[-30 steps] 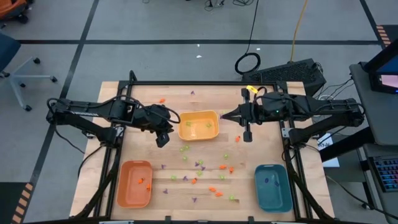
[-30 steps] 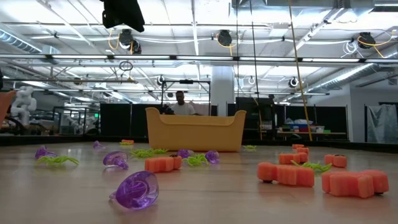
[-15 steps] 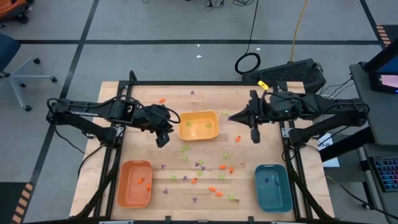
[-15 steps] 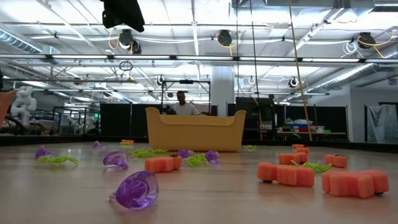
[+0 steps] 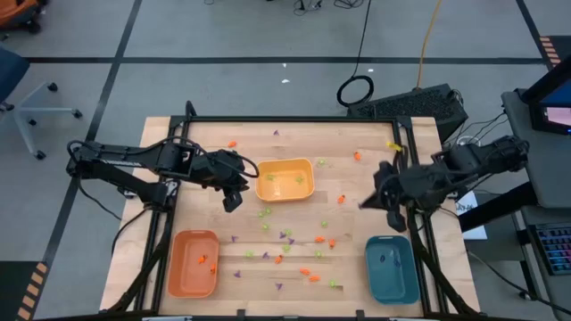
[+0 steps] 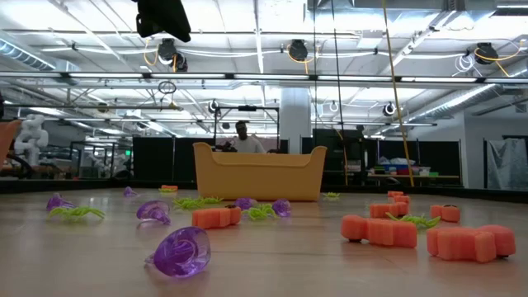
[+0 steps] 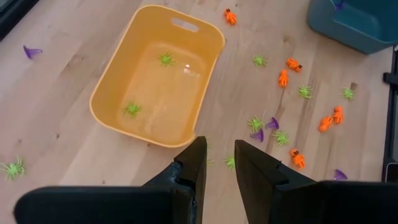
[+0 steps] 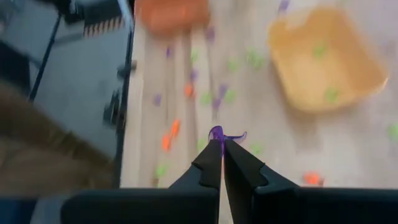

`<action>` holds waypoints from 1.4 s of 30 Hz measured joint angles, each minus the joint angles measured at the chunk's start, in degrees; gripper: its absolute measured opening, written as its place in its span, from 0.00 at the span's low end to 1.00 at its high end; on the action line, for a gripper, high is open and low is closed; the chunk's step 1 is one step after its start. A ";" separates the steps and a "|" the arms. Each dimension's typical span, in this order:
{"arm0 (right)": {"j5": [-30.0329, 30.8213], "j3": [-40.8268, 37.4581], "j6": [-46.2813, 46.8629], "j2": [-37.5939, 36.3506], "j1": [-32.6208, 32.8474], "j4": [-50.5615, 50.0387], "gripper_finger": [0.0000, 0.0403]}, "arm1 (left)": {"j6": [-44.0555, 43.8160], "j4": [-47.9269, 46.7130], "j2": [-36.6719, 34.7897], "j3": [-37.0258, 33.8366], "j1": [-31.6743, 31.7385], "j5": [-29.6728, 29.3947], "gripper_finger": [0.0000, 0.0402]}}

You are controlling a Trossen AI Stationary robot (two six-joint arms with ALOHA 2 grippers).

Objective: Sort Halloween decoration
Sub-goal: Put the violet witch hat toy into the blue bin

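Small orange, light green and purple Halloween decoration pieces [image 5: 285, 245] lie scattered on the wooden table between three trays. My right gripper [image 5: 395, 223] hovers at the table's right, just beyond the far end of the teal tray [image 5: 391, 239]. It is shut on one purple piece [image 8: 216, 132]. My left gripper [image 5: 232, 201] hangs beside the left end of the yellow tray [image 5: 285, 166]. It is open by a narrow gap [image 7: 217, 144] with nothing between its fingers. Two green pieces [image 7: 132, 109] lie in the yellow tray. My right gripper pinches the purple piece's lower part [image 8: 216, 138] between its two fingertips. The rest of the piece sticks out beyond the tips. The fingers slant downward over the table, and the piece is lifted clear of it.
An orange tray [image 5: 193, 234] stands at the near left with a few orange pieces in it. Loose pieces lie near the far edge too [image 5: 232, 144]. In the low view, purple [image 6: 180, 250], orange [image 6: 379, 231] and green [image 6: 76, 213] pieces lie in front of the yellow tray [image 6: 258, 175].
My right gripper has swung from beside the yellow tray's right end toward the table's right and near edges, ending next to the teal tray. It has rolled about its own line on the way and stays shut.
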 joint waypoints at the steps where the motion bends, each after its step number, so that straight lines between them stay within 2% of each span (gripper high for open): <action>1: -0.77 0.00 1.66 0.00 1.12 -1.64 0.00 | 0.13 -0.02 0.00 0.00 0.00 0.04 0.20; 9: -1.47 0.00 13.06 0.37 9.08 -11.13 0.00 | 1.44 -0.04 0.00 0.00 0.00 0.15 0.20; 16: -1.58 0.00 19.48 3.96 14.62 -18.27 0.00 | 1.44 -0.06 0.00 0.00 0.00 0.33 0.20; 21: -7.49 -1.82 22.74 7.45 17.94 -18.35 0.00 | 1.42 -0.06 0.01 0.00 0.00 0.33 0.20; 25: -10.64 -6.91 25.91 9.76 21.22 -14.35 0.00 | 1.42 -0.06 0.00 -0.01 0.00 0.33 0.20; 30: -13.60 -15.65 29.97 12.13 23.42 -4.20 0.00 | 1.50 -0.06 0.00 -0.01 0.00 0.33 0.20; 33: -13.72 -21.12 32.93 13.45 24.20 2.44 0.00 | 1.55 -0.06 0.00 -0.01 0.00 0.33 0.20; 37: -13.36 -26.33 37.85 15.55 24.57 6.20 0.00 | 1.56 -0.06 0.00 -0.02 0.00 0.33 0.20; 42: -12.98 -30.29 37.16 17.63 24.57 10.33 0.00 | 1.55 -0.06 0.00 -0.02 0.00 0.55 0.20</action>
